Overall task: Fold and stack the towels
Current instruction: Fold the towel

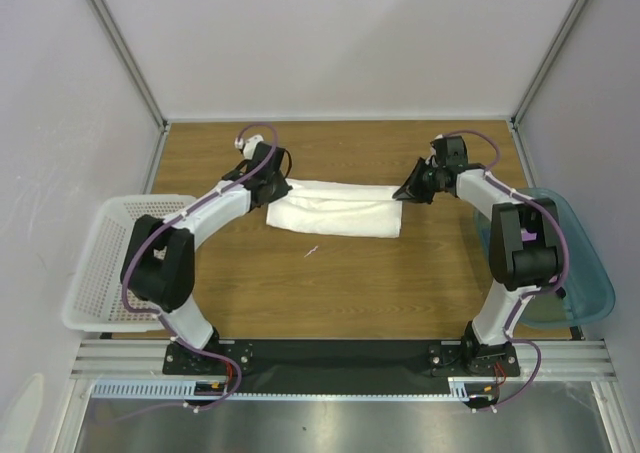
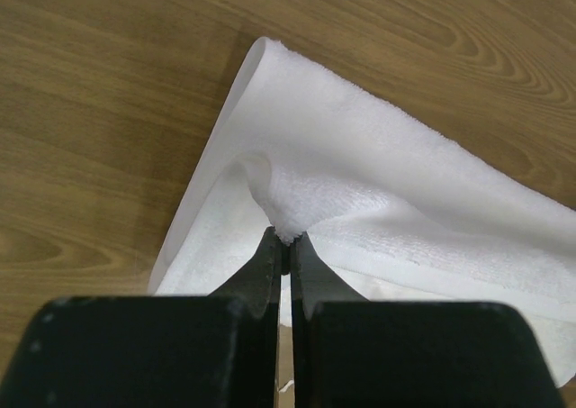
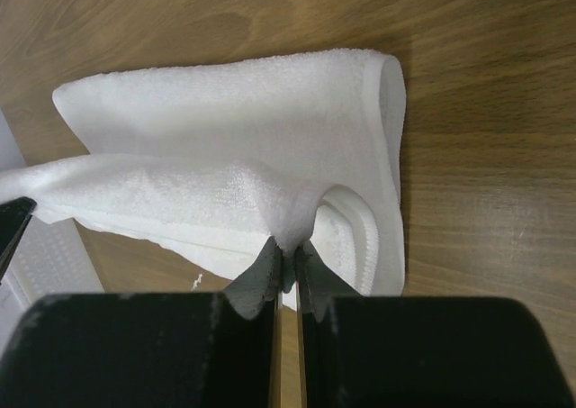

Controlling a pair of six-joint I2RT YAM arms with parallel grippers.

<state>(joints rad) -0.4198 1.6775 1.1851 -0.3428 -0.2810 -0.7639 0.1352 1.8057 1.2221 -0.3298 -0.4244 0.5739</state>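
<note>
Two grippers are pinching the white towel (image 1: 335, 213) at its opposite ends. The left gripper (image 2: 286, 242) is clamping shut on a small tuft of the upper layer near the left end, and the right gripper (image 3: 286, 251) is doing the same at the right end. The towel is lying on the wooden table (image 1: 330, 293), toward its far middle, already doubled over into a long band with rounded folds showing at both ends. It is looking soft, thick and limp, light enough for thin fingertips. It is drooping away from each pinch, so only a taut, level pull is likely to carry the layer cleanly. Taking hold at corners or along the hem is probably going to give squarer folds. So shallow a pinch may be risking the terry slipping free.
</note>
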